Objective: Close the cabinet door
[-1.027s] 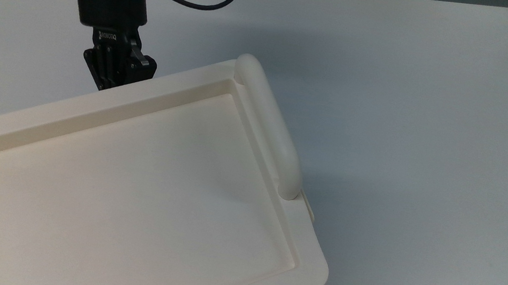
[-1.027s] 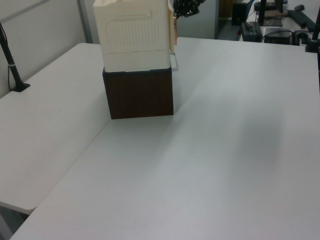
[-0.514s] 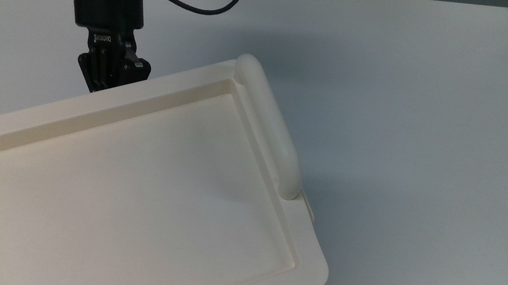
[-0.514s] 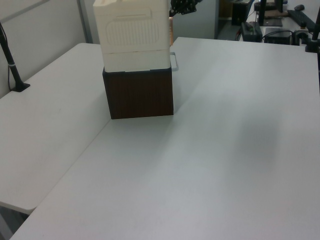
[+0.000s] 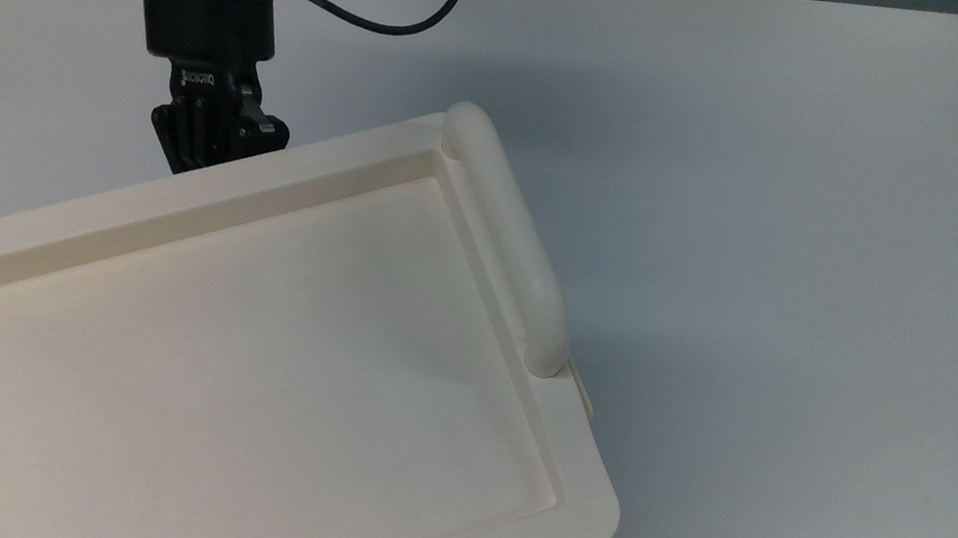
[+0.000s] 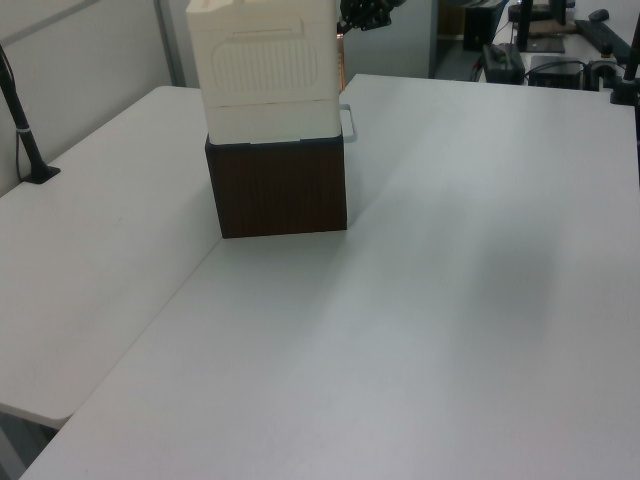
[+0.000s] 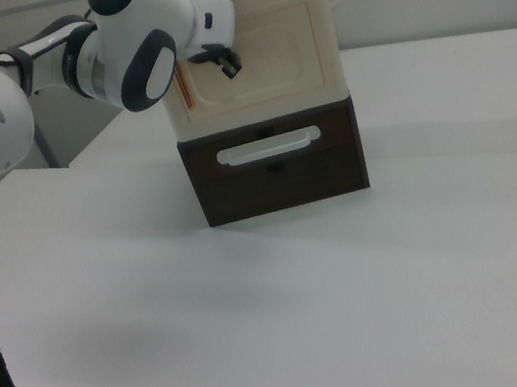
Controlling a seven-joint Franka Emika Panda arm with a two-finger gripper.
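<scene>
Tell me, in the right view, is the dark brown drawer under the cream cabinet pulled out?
No, the dark brown drawer sits flush below the cabinet.

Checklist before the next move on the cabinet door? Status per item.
1. Gripper at the door: ok, it sits in front of the panel in the right view.
2. Gripper touching the door: cannot tell.
3. Door fully shut: cannot tell. It looks about flush in the right view, but an orange strip shows on the cabinet at the right view's left.
4. Cabinet upright and square on its dark base: ok.
5. Cable slack, not snagged on the cabinet: ok.
6. Drawer in the base shut: ok, its front looks flush.
</scene>
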